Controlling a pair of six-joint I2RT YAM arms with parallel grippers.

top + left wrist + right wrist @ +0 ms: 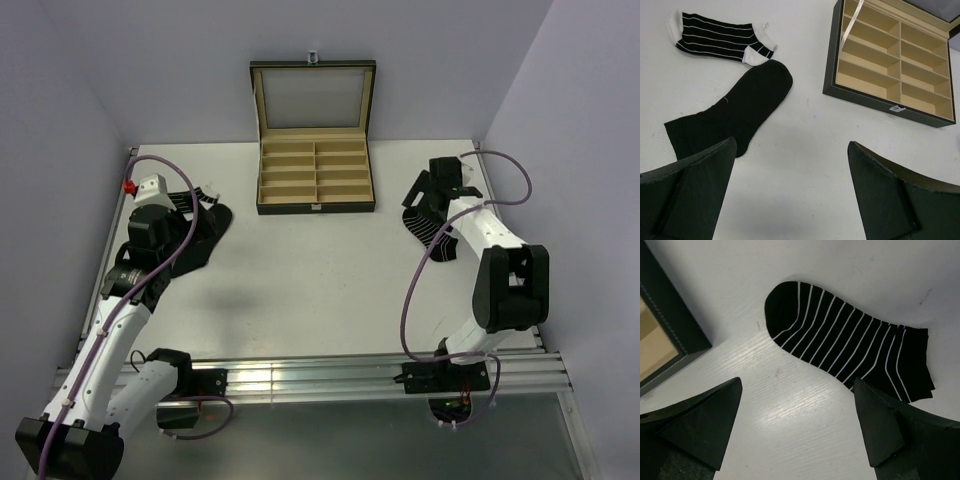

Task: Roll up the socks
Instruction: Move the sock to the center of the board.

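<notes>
One white bench [320,290] carries everything. A black box [316,208] with tan compartments sits at the middle of the far edge, lid up.

Three socks made out, all lying flat, none rolled:
- plain black sock [740,110], the longest, near the left edge toward the far-left corner, lying at a slant; its toe meets the heel of the next.
- white-tipped striped sock [720,37], just beyond it, nearer that corner.
- all-dark striped sock [850,347], short, near the right edge toward the far-right corner, just beside the box's right wall, toe toward the box.

Left gripper [792,185] hangs above bare bench beside the plain black sock, jaws spread wide, nothing between them. Right gripper [797,425] hangs over the all-dark striped sock, jaws likewise spread and empty.

Judgement: opening step, approach only; no sock gripped, no roll begun. The next move calls for one gripper to come right down to the surface at a toe or cuff, since the fabric lies thin and flat. That end must be pinched and turned over along the sock's length. The other gripper will probably need to pin the sock so it does not slide.
</notes>
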